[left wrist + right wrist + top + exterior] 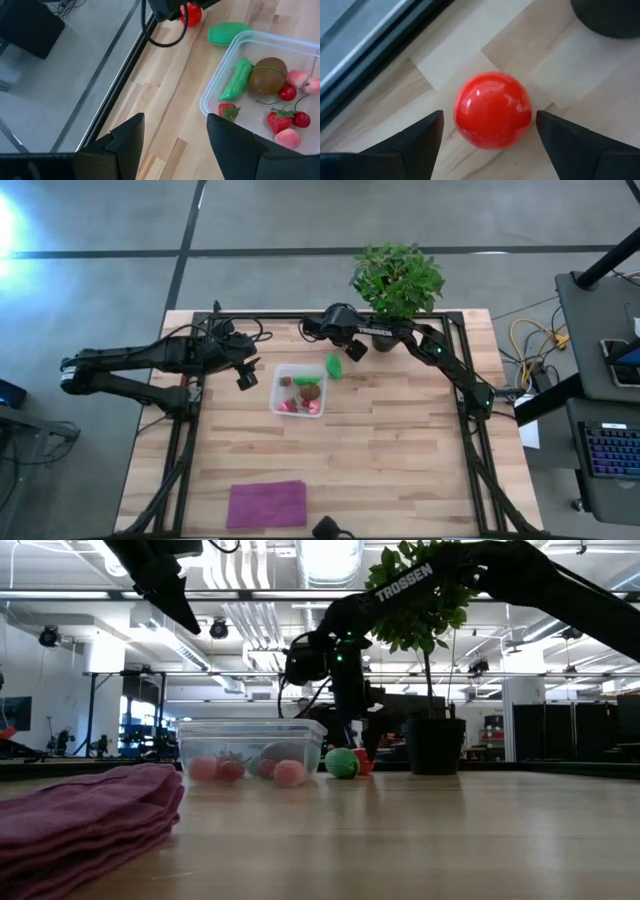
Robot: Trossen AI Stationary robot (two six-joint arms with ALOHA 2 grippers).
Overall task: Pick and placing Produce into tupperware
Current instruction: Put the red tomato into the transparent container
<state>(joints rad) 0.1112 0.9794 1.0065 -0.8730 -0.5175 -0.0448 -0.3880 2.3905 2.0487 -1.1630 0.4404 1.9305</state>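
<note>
the folded purple cloth (85, 815) lay nearest the low camera, soft and ribbed at its stacked edges, at the front of the bench (400, 450). the bench was pale butcher-block wood in long glued strips, framed by black rails, standing on a grey tiled floor; behind it the low view showed an open workshop with ceiling lights and dark stands.

two dark arms reached in from either side. a leafy potted plant (397, 280) in a dark round pot stood at the far edge.

the tupperware (297, 390), clear thin plastic, squarish with rounded corners and lidless, sat near the middle of the bench. inside, the left wrist view showed a long bumpy green piece (237, 80), one fuzzy brown kiwi-like ball (268, 76), two strawberries, two small glossy cherries on stems and three pale pink pieces.

outside it, a ridged green oval (333, 366) lay just beside the container's far right corner. one smooth, shiny red ball (492, 110) rested on the wood farther back, near the plant pot.

the left gripper (246, 373) hung just left of the tupperware, its two fingers apart and holding nothing. the right gripper (489, 135) was down over the red ball, its fingers spread on either side of it with a gap showing on both sides, not clamped on it.
</note>
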